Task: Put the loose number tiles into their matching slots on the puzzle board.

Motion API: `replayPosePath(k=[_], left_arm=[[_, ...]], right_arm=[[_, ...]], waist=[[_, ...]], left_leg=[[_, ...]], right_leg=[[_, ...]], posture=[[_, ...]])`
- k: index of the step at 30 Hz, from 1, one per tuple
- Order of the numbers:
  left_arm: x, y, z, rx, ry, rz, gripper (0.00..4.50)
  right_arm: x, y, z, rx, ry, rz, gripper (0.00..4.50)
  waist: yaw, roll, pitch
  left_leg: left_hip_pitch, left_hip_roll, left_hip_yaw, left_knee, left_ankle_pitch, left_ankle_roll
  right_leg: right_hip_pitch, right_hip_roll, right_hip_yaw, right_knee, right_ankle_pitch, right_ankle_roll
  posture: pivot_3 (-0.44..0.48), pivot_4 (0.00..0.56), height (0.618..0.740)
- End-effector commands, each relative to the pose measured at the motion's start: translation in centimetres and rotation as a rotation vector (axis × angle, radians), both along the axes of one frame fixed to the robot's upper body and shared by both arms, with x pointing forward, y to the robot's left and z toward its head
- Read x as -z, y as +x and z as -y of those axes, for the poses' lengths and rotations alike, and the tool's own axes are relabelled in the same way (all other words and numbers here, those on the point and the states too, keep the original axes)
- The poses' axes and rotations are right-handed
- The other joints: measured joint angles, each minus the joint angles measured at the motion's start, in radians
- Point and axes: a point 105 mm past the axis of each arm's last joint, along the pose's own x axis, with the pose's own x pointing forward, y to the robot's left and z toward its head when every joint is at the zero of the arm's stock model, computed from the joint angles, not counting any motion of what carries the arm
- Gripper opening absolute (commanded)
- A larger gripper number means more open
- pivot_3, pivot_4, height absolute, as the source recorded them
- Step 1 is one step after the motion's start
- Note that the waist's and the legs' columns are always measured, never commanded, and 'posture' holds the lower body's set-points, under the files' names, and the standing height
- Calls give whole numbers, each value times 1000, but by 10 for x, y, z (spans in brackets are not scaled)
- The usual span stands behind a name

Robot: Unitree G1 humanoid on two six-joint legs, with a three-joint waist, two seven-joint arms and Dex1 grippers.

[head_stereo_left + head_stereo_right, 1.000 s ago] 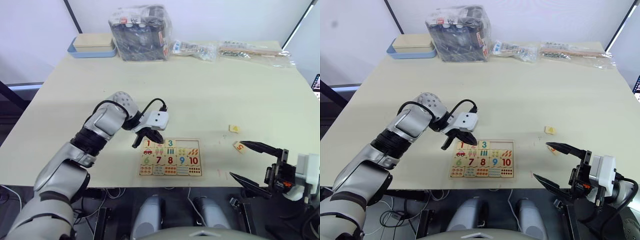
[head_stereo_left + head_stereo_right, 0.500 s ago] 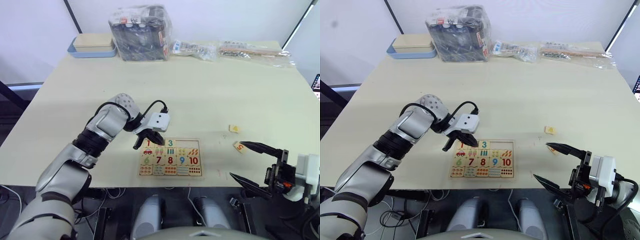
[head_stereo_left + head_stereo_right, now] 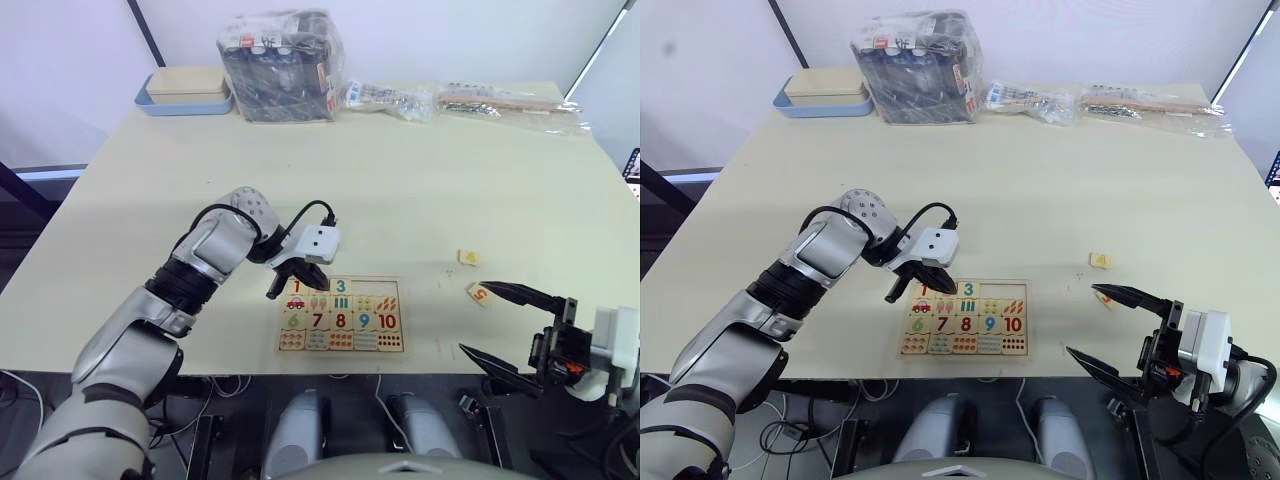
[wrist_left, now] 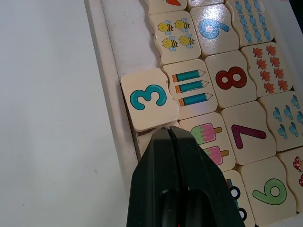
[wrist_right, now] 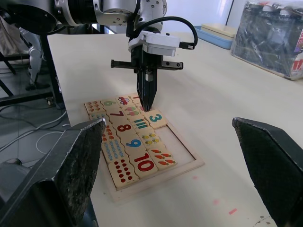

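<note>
From the head views, the left gripper (image 3: 297,278) has crept a little toward the puzzle board (image 3: 341,316) over the last second and now sits at its upper-left corner, low in the middle of the frame, fingers pressed together with nothing between them. The tile 3 (image 3: 341,287) lies in the top row, apparently being nudged rather than carried, so I'd judge that tile nearly home but not seated. Right of the board, tile 4 (image 3: 468,257) and tile 5 (image 3: 479,293) lie loose on the worktop (image 3: 400,180), so much of the job remains. The right gripper (image 3: 510,325), at lower right, has not budged, its fingers spread wide and empty. The left wrist view adds what the head misses: tile 3 (image 4: 149,98) sits skewed, just inside the board's rim, with the shut fingertips (image 4: 168,137) at its edge. The right wrist view shows the left gripper (image 5: 146,101) standing upright beside the tile.
</note>
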Motion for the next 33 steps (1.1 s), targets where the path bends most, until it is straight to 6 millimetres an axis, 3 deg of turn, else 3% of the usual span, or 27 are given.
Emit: replayPosePath(k=[1, 29, 33], left_arm=[[-6, -5, 5, 44, -9, 12, 30], [-7, 0, 7, 14, -22, 26, 30], [-15, -3, 7, 9, -64, 4, 30]], right_arm=[[-8, -3, -4, -17, 4, 44, 4500], [-8, -1, -6, -28, 8, 46, 4500], [-8, -1, -6, -29, 7, 46, 4500]], waist=[[0, 0, 0], [0, 0, 0], [0, 0, 0]], left_leg=[[0, 0, 0, 0, 0, 0], [0, 0, 0, 0, 0, 0], [0, 0, 0, 0, 0, 0]], right_leg=[[0, 0, 0, 0, 0, 0], [0, 0, 0, 0, 0, 0], [0, 0, 0, 0, 0, 0]], posture=[[0, 150, 740], [0, 150, 740], [0, 150, 740]])
